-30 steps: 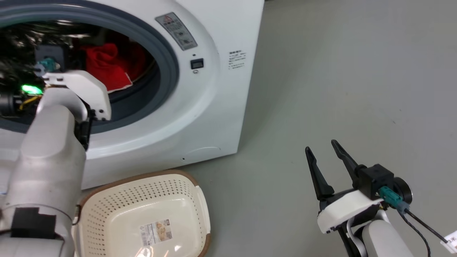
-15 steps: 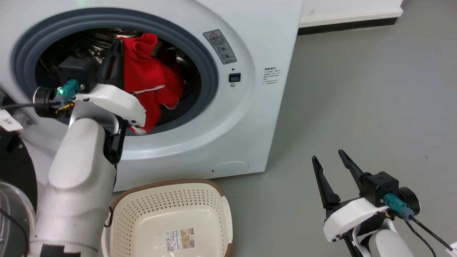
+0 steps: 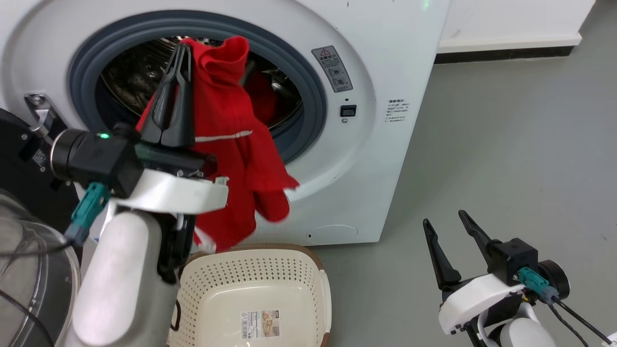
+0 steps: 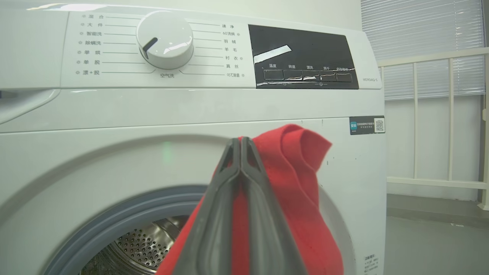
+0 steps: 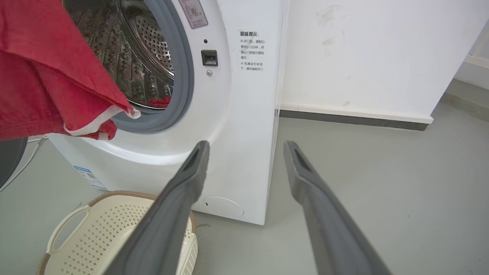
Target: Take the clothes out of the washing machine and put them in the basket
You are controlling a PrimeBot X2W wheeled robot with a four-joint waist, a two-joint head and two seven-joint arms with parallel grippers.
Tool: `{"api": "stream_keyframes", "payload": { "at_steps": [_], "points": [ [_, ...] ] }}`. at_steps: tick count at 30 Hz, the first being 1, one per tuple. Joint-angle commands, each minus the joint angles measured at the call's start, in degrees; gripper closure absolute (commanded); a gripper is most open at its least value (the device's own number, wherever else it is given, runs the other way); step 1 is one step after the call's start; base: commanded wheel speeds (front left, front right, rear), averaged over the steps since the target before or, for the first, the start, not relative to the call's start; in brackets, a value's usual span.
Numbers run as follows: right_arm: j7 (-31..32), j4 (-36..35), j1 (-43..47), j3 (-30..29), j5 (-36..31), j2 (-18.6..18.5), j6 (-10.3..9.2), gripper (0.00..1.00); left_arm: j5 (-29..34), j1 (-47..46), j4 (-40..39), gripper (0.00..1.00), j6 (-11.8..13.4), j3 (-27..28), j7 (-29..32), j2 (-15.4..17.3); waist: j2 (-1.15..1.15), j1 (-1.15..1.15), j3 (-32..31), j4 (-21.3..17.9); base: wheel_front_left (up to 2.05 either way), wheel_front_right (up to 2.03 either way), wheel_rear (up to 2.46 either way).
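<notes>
My left gripper (image 3: 182,48) is shut on a red garment (image 3: 231,144) with a white trim band, held up in front of the washing machine's (image 3: 337,159) porthole. The cloth hangs down over the grey ring, its lower end just above the cream basket (image 3: 250,248), which stands on the floor below with nothing in it. More red cloth (image 3: 262,96) lies inside the steel drum. The left wrist view shows my left gripper (image 4: 240,139) pinching the garment (image 4: 301,172). My right gripper (image 3: 443,218) is open over the floor at the lower right, apart from everything.
The machine's open glass door (image 3: 24,270) is at the far left beside my left arm. Grey floor (image 3: 482,144) spreads to the right of the machine. A white wall with a dark baseboard (image 3: 506,48) runs behind. A white railing (image 4: 431,114) stands right of the machine.
The head camera has shifted. My left gripper has drawn back out of the drum, shut on the red garment, which now hangs outside the porthole. The right gripper has moved a little.
</notes>
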Motion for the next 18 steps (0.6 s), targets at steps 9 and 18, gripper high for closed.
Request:
{"api": "stream_keyframes", "payload": {
  "at_steps": [9,18],
  "points": [
    [0.49,-0.82,0.44,0.61,-0.23,0.05,-0.04,0.00,-2.20,13.49,-8.38,1.00,2.82,-0.89,3.80,-1.09,0.00,0.01,0.62,1.07,0.00,0.00,0.00],
    [0.92,-1.14,-0.83,1.09,-0.90,0.06,-0.04,0.00,-6.39,22.22,7.43,1.00,3.13,-1.10,3.88,-3.06,0.00,0.01,3.86,1.97,0.00,0.00,0.00]
  ]
}}
